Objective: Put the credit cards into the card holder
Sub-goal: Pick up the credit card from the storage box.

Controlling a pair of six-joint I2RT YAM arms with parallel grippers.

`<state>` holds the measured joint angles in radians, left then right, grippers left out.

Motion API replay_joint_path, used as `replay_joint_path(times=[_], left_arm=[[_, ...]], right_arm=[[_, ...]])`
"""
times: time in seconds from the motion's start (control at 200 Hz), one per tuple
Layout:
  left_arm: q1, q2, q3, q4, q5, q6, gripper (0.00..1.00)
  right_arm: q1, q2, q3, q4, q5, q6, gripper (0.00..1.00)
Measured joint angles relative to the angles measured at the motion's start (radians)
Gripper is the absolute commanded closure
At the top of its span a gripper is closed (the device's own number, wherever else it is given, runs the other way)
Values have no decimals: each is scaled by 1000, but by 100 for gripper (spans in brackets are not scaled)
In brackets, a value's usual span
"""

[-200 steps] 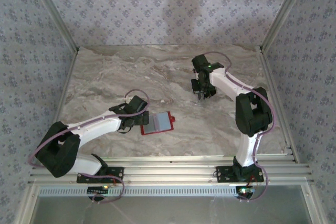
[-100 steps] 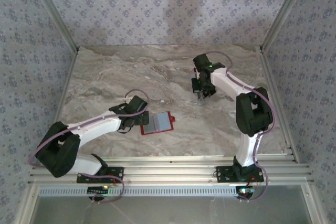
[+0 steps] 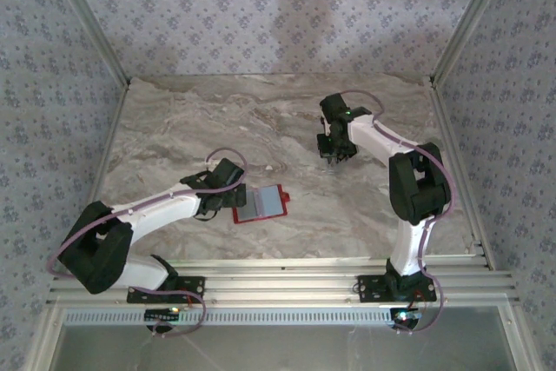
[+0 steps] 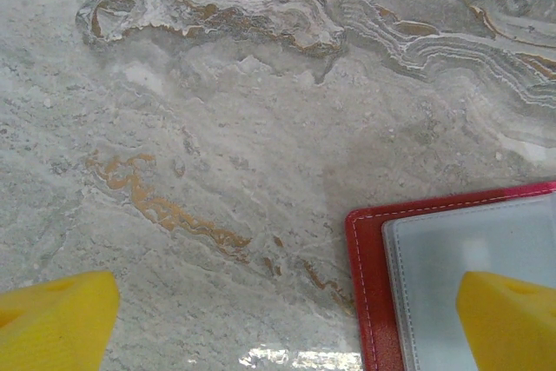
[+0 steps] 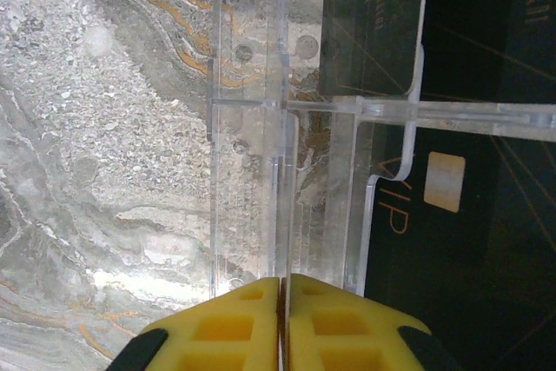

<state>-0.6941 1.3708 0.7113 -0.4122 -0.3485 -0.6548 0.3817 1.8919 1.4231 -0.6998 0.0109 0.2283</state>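
Observation:
The red card holder (image 3: 261, 204) lies open on the marble, its greyish clear pocket (image 4: 469, 249) facing up. My left gripper (image 3: 233, 201) (image 4: 282, 327) hovers open over its corner, one yellow finger above the pocket and the other above bare table. Black credit cards (image 5: 452, 215), one with a pale chip and "VIP" lettering, rest in a clear acrylic stand (image 5: 252, 110). My right gripper (image 3: 331, 155) (image 5: 284, 288) points down at the stand's divider beside the cards, its pads pressed together. A thin dark sliver shows between them; I cannot tell what it is.
Metal frame rails (image 3: 261, 267) run along the near edge, and upright posts (image 3: 456, 41) stand at the back corners. Patterned walls enclose the marble table (image 3: 174, 128), which stretches bare between the two arms.
The right gripper has shifted slightly toward the front of the table. The left arm and the card holder have not moved.

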Motion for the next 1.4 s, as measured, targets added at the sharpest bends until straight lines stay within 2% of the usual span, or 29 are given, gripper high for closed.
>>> replay_joint_path(times=[1.399], left_arm=[[0, 12, 0, 1, 0, 0, 0]], right_arm=[[-19, 0, 27, -8, 0, 3, 84]])
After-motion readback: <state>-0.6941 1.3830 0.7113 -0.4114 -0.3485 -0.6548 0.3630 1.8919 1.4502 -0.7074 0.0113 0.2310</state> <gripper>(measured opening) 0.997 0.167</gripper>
